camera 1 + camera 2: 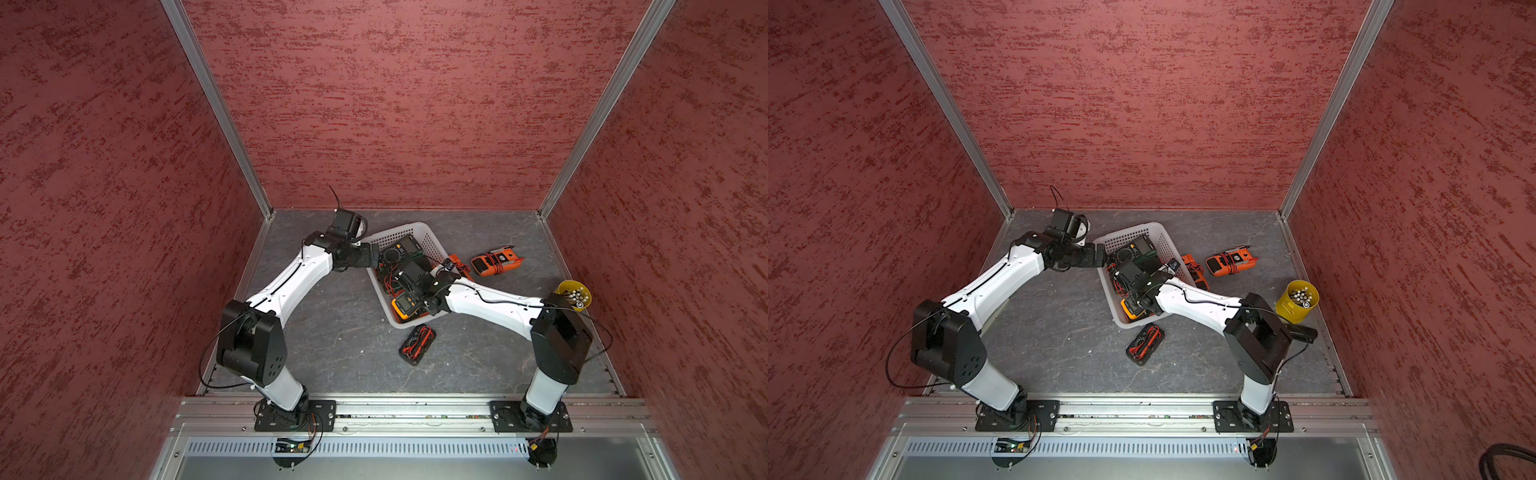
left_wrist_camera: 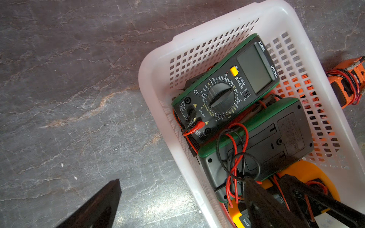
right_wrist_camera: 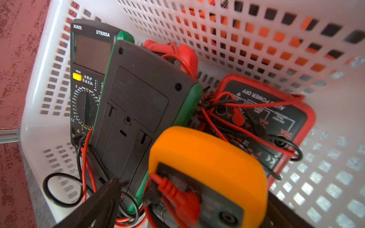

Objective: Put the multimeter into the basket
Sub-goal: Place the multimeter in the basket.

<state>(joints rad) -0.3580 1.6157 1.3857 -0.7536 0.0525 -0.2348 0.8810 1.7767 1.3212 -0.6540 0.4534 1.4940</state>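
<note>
Straddles the orange multimeter [image 3: 207,154] in the basket [image 3: 33,118], right hand [image 3: 194,189] seemingly released; risks hooking the red leads [image 3: 86,167] beside its fingers [image 3: 102,203], dragging meters out.

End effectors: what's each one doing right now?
Left end effector: open, empty.
Right end effector: open, straddling the orange multimeter, not gripping it.

Soft even light, faint shadows, wrist views blurred close up
</note>
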